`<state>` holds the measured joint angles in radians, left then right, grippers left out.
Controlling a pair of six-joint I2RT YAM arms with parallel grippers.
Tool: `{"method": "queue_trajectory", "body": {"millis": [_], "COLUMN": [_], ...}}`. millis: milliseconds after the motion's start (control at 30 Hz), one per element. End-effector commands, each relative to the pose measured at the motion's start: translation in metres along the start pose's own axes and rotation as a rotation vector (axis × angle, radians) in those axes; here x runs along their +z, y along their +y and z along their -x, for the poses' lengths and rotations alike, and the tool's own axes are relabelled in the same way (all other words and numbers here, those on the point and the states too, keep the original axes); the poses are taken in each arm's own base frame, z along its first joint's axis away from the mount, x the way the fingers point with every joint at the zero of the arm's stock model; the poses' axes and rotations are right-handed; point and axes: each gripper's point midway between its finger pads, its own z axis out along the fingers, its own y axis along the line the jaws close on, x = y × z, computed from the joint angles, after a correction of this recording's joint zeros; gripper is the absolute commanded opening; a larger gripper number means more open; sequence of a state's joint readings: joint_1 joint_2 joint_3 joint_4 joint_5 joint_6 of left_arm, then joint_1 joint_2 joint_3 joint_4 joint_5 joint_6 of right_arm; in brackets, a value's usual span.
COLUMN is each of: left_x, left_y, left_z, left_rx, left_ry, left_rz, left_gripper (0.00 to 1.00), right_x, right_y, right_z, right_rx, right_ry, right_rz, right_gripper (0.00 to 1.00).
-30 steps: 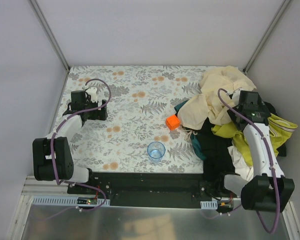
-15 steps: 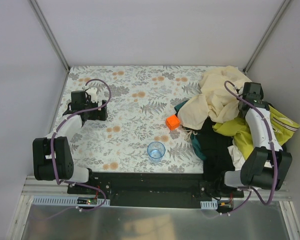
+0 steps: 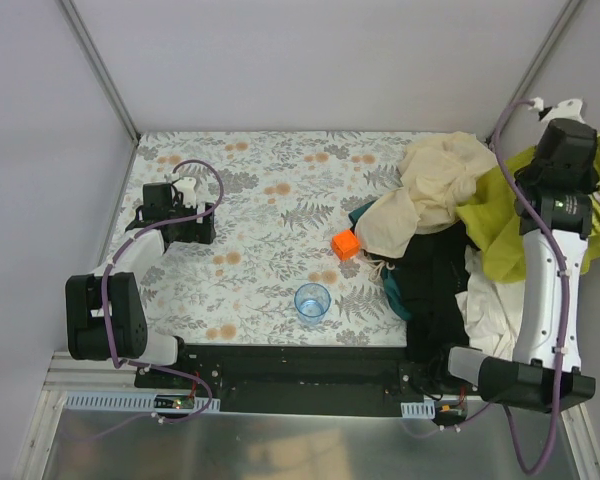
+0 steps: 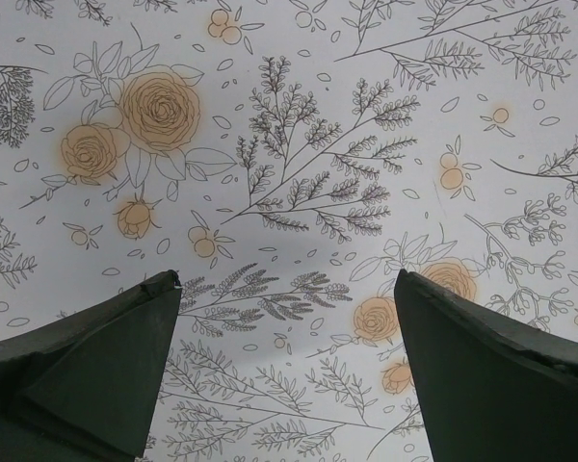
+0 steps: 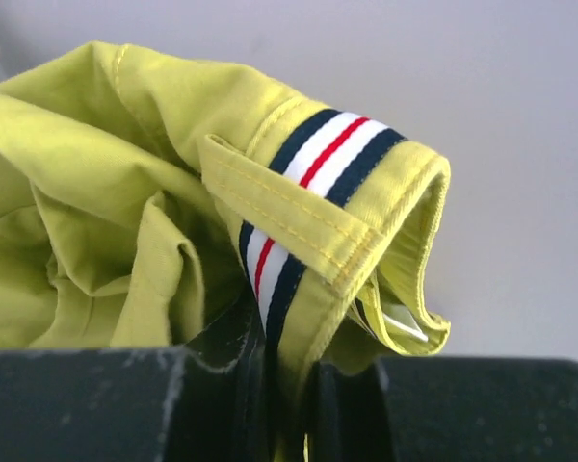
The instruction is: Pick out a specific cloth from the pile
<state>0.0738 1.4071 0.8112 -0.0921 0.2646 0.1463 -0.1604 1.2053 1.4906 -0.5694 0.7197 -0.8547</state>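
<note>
Up at the far right corner of the desk [image 3: 270, 200], the right gripper [image 5: 281, 380] pinched the yellow-green cloth [image 5: 125, 164] by its striped hem [image 5: 313, 164], fabric trailing down onto the pile [image 3: 430, 190]; the left gripper [image 4: 287, 289] stood spread.

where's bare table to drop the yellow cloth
Bare table runs between the left gripper and the orange block, and along the far edge. Crowded: the right side, under the pile, where the right gripper holds the cloth.

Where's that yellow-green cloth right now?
Top view: the yellow-green cloth hangs at the far right, clamped in the right arm's jaws, beside the cream-beige cloth.
</note>
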Motion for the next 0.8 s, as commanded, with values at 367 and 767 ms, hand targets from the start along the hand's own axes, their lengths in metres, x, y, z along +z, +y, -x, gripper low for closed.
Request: {"method": "queue_trajectory", "body": {"millis": [367, 767], "left_x": [-0.003, -0.003], "left_y": [0.001, 0.002], "left_z": [0.004, 0.005], "left_rx": [0.027, 0.034], "left_ry": [0.007, 0.007], "left_rz": [-0.011, -0.009], "left_gripper": [0.98, 0.98], "right_x": [-0.157, -0.216], "right_y": [-0.156, -0.173], "right_z": [0.207, 0.223], "right_rx": [0.283, 0.626], "right_ry": [-0.658, -0.988], "right_rz": [-0.278, -0.037], "right_gripper": [0.0, 0.0]}}
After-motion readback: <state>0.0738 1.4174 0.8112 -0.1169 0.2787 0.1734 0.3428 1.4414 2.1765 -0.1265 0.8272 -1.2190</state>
